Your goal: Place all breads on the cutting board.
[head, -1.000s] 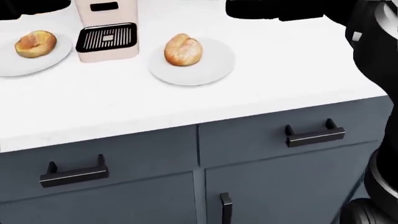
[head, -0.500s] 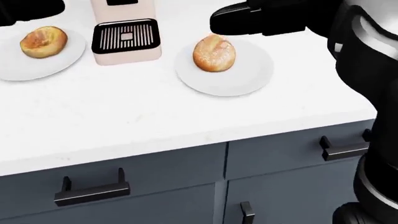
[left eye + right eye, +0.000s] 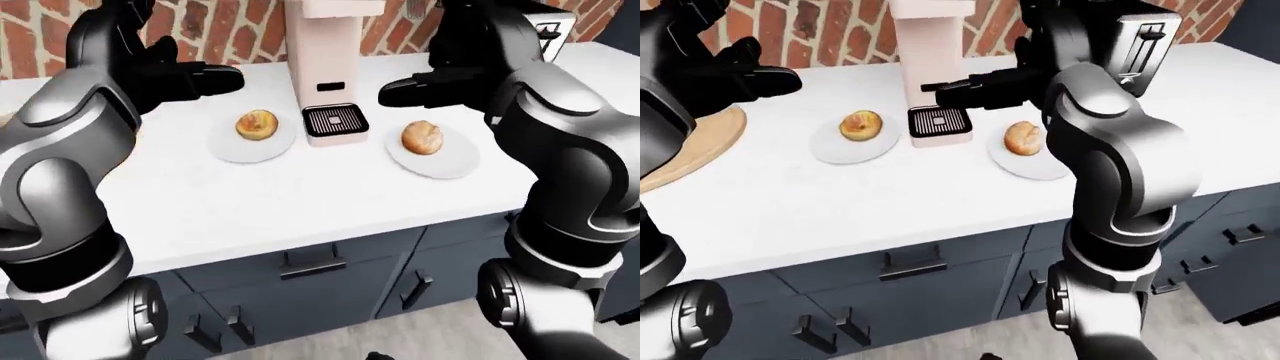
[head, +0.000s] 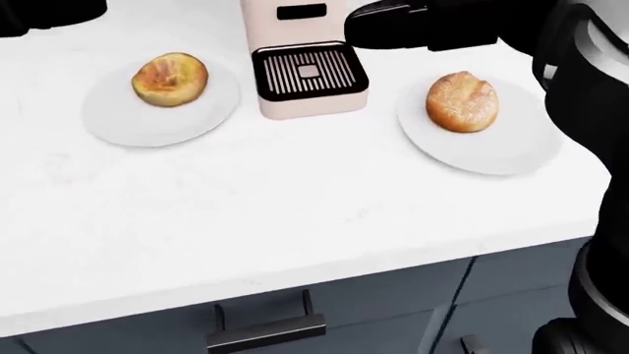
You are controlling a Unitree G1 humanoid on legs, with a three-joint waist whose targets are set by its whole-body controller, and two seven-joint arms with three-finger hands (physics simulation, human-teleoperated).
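Key relation: the right robot hand (image 4: 393,26) hangs above the counter (image 4: 245,214), at the top of the head view; the round roll (image 4: 462,102) lies just below it and a little to the right in that view, not touching it.
Nearer hand: the right, by my judgement; the left robot hand (image 3: 205,79) is up at the left, closer to the glazed bun (image 4: 170,78).
Hand state: both empty; fingers extended and apart as far as the dark shapes show.
Long axis: neither bread has one; both are near-round domes, so approach angle matters little.
Breads: each sits on its own white plate (image 4: 492,151), either side of the pale coffee machine (image 4: 307,70).
Cutting board: round-edged wood (image 3: 695,146), far left in the right-eye view, well apart from both plates.
Textures: roll crusty, matte and floured; bun shinier and golden; counter smooth white; brick wall behind.
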